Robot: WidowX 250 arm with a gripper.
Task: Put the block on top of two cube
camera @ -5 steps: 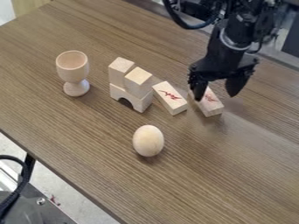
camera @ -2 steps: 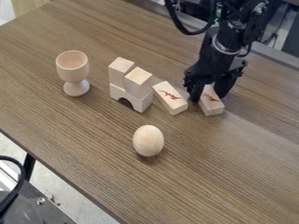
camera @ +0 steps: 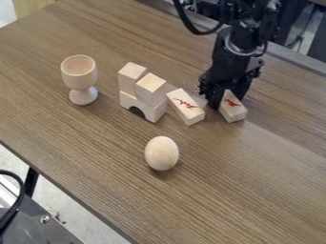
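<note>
Brown wood-grain table (camera: 248,190) above a pale floor (camera: 73,214), claw (camera: 225,99) clamped on a marked block (camera: 234,114)

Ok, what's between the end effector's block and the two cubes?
In the camera view, another red-marked block lies flat on the table, between the cubes and the block at the end effector.

The table (camera: 127,190) running across the frame is brown with darker, streaky wood grain. Right of centre, the two oblong blocks, the left one (camera: 185,106) and the right one (camera: 232,107), are pale wood with red markings on their top faces. The cubes (camera: 150,88) and arch block (camera: 151,110), left of centre, are plain light wood. The goblet (camera: 79,76) at upper left is a pinkish tan, the egg (camera: 161,153) near the middle creamy beige. The gripper (camera: 225,97) at upper right is black.
</note>
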